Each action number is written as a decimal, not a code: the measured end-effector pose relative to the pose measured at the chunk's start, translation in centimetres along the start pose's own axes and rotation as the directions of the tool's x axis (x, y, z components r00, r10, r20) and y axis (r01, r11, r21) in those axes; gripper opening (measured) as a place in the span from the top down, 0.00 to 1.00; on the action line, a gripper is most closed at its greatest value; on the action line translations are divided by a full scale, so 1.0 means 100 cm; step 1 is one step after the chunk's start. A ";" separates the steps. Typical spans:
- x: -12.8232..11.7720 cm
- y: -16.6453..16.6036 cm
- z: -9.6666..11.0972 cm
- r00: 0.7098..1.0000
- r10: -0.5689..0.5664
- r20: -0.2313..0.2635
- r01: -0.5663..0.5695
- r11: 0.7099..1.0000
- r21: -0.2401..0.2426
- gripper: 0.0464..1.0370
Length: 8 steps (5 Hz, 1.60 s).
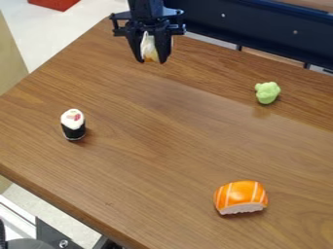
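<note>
- Black fingers (134, 44) of the gripper (152, 59) are closed around a small white piece with some orange at its lower end (149, 46); the piece is gripped between them, with its sides partly hidden, so its full shape cannot be told.
- The gripper is pointed downward at the far left part of the scene, over the brown wood-grain table (149, 160); how high it is held above the surface cannot be told.
- On the left of the table, nearer than the gripper, a toy sushi roll (73, 124) is stood upright; its lower part is wrapped in black, and its white top is marked with pink and red.
- On the far right, a light green, lumpy piece (267, 92) is set down well apart from the gripper.
- On the near right, a rounded orange sushi piece (240, 197) is seen, crossed by white stripes and edged below with a pale, bumpy base.
- Beyond the far edge of the table, a dark blue rail (260, 29) is dotted with small light fasteners.
- At the far left, a red object (55, 4) is seen beyond the table, on the pale floor (65, 24).
- At the near left corner, white and dark equipment (52, 236) is partly shown beside the table's edge.
</note>
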<state>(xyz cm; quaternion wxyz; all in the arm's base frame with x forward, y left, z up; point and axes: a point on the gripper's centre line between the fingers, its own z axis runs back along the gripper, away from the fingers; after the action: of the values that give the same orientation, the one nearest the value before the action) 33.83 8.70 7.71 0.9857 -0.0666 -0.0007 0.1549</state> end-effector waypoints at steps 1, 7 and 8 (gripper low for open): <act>0.018 0.007 -0.009 0.998 0.062 -0.002 -0.061 0.998 0.028 0.60; 0.045 0.028 -0.069 0.991 0.133 0.024 -0.135 0.979 0.152 0.04; 0.045 0.028 -0.070 0.990 0.134 0.035 -0.138 0.980 0.143 0.04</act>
<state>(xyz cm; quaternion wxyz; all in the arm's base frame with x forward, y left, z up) 37.45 11.79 0.30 0.9749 0.0070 0.0028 0.2223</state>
